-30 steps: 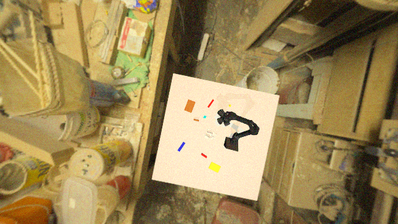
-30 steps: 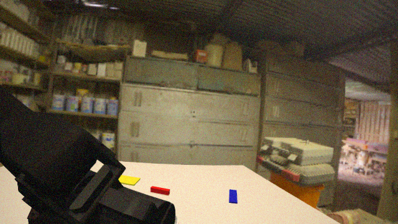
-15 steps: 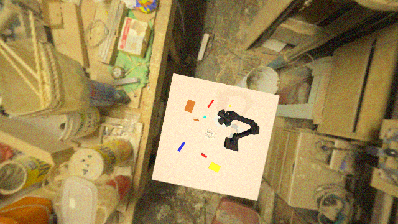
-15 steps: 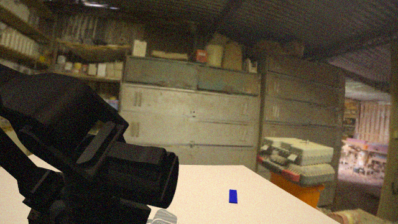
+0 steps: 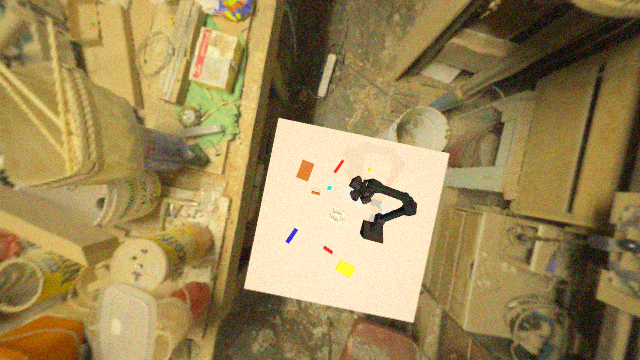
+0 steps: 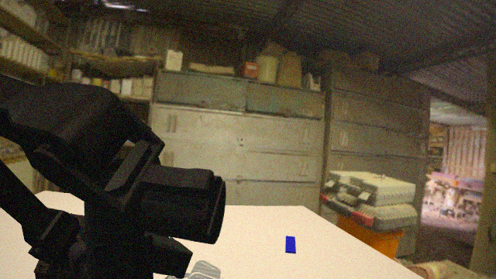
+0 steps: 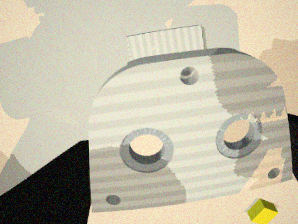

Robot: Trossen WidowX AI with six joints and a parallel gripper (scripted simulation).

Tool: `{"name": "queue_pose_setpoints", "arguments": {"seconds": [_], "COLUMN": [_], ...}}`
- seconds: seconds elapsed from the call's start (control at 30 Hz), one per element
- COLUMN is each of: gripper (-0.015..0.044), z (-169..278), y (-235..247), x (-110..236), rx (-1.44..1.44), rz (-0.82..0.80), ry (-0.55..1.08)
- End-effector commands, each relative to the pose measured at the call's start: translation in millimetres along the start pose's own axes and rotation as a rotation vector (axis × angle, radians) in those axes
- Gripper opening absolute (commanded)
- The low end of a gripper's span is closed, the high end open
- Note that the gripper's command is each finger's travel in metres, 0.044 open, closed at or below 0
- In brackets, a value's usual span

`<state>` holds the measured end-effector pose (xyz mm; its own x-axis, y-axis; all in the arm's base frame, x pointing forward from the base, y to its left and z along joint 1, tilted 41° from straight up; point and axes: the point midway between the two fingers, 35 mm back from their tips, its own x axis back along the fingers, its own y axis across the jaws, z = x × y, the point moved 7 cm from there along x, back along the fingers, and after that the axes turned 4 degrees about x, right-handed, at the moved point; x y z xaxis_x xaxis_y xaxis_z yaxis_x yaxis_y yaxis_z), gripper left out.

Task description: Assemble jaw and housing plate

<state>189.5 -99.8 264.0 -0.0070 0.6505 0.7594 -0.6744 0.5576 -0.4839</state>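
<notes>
The housing plate [image 7: 200,110] is pale, striped and rounded at the top, with two ringed round holes, small holes and a ribbed tab at its far edge. My gripper [image 5: 359,191] [image 7: 186,137] is shut on it; the black fingers show at its left and right sides in the wrist view. The small grey-white gear assembly [image 5: 337,215] stands on the table, to the lower left of my hand in the top view. Part of it [image 6: 205,269] shows at the bottom of the exterior view. Its jaws, pins and stubs are too small or cut off to tell apart.
On the table [image 5: 280,270] lie an orange block [image 5: 305,170], two red bars [image 5: 339,166] [image 5: 328,250], a cyan cube [image 5: 329,188], a brown bar [image 5: 315,193], a blue bar [image 5: 291,235] [image 6: 291,244], a yellow slab [image 5: 345,268] and a small yellow block [image 5: 369,170] [image 7: 262,211].
</notes>
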Motion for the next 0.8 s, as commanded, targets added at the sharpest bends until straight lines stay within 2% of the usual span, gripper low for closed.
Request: {"name": "queue_pose_setpoints", "arguments": {"seconds": [0.0,0.77], "gripper": [0.0351,0.0351], "z": [-12,-79], "y": [2,27], "x": [-1,-4], "rx": [-0.033,-0.267], "rz": [-0.006,-0.043], "ry": [-0.006,-0.036]}}
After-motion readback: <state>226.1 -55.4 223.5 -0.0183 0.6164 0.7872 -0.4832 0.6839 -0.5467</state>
